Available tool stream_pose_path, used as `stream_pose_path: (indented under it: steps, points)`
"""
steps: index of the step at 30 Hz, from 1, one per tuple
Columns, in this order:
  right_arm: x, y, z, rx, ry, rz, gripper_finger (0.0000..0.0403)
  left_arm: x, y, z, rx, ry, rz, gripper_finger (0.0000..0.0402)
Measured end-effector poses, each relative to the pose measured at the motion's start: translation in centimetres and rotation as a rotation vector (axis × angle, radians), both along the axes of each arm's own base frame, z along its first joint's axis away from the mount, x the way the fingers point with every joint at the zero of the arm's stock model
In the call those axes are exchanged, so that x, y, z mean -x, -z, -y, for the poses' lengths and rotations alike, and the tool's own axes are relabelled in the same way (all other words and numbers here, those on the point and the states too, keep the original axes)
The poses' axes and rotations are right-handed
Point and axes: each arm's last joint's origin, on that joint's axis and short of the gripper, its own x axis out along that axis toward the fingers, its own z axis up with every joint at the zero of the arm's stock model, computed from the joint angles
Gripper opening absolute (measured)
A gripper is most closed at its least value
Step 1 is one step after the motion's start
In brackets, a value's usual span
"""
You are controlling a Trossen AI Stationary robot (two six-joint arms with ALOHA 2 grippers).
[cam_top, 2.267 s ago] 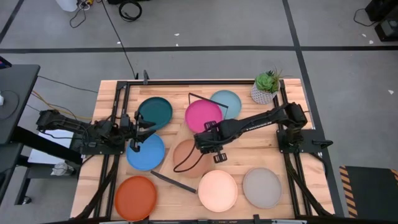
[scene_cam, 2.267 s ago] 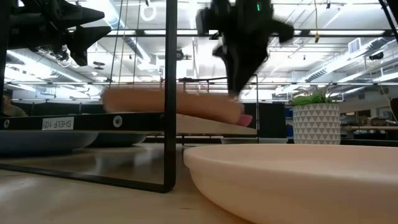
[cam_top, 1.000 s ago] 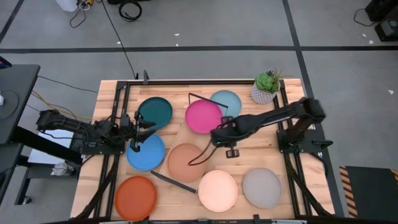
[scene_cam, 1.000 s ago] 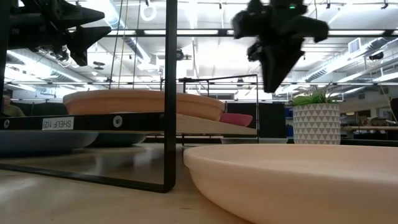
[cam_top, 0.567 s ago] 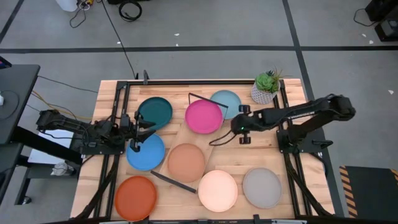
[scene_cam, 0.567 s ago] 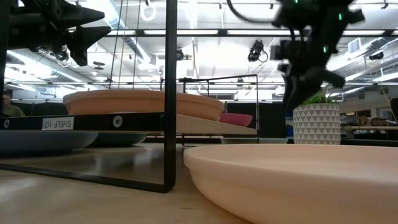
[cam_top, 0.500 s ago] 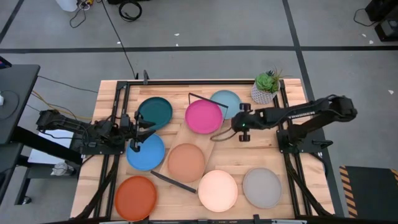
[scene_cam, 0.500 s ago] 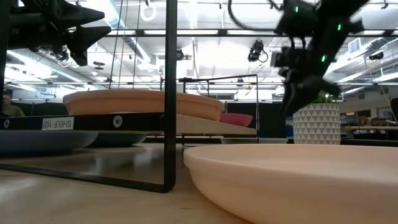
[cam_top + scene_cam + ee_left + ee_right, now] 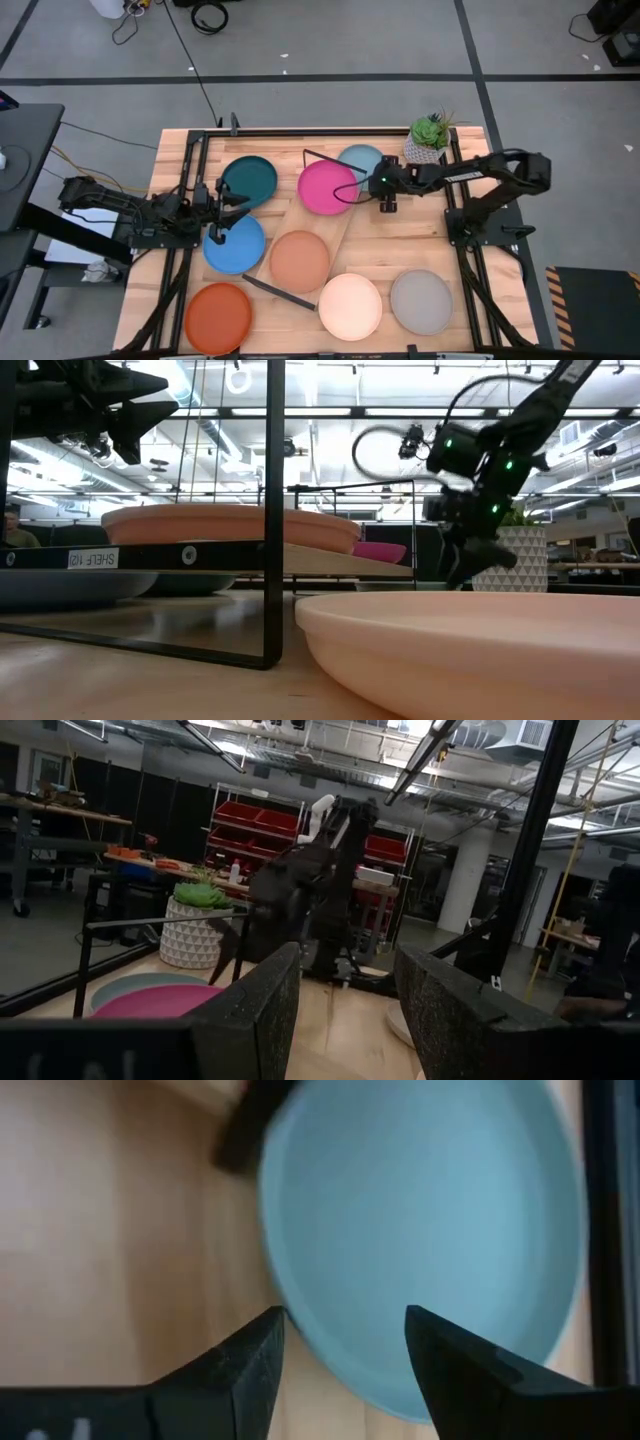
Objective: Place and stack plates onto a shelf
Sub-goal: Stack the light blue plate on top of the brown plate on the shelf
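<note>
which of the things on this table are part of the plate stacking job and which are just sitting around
Part of the job:
- round matte plates: dark teal, light blue, magenta, blue, terracotta, orange-red, cream, grey
- light wooden shelf board with black wire end frames

Just lying about:
- green potted plant in white patterned pot

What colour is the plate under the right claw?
Light blue plate, clearest in the right wrist view.
</note>
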Motion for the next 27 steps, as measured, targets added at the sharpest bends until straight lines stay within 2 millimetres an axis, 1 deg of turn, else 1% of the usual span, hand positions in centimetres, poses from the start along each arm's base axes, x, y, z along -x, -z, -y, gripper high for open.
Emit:
stream_pose_path:
  steps: [2,5,7,12,16,18,20,23,27]
  points:
    - [0.0,0.8,0.4,-0.009,0.009,-0.035,0.0212,0.0,0.0,0.0,0.0,0.0,0.0,0.0172]
    - [-0.2,1.3,0.6,0.004,0.025,-0.055,0.019,0.0,0.0,0.0,-0.001,0.0,-0.001,0.0172]
    - [-0.2,1.4,0.7,0.008,0.027,-0.056,0.0166,0.0,0.0,0.0,-0.001,0.0,0.0,0.0172]
    - [0.2,1.2,0.4,0.007,0.013,-0.075,0.0091,0.0,0.0,0.0,0.0,0.0,0.0,0.0172]
    - [0.4,0.6,-0.3,0.021,0.029,-0.084,0.0035,0.0,0.0,0.0,-0.001,0.0,0.0,0.0172]
    - [0.6,0.0,-0.7,0.03,0.032,-0.071,0.0016,0.0,0.0,0.0,-0.001,0.0,0.0,0.0172]
    - [0.6,-0.7,-1.1,0.051,0.028,-0.049,0.0013,0.0,0.0,0.0,-0.001,0.0,0.0,0.0172]
    - [0.9,-1.9,-1.9,0.058,0.042,0.001,0.002,0.0,0.0,0.0,-0.001,0.0,0.0,0.0172]
    - [1.4,-3.9,-2.8,0.049,0.072,0.072,0.002,0.0,0.0,0.0,-0.002,0.0,0.0,0.0172]
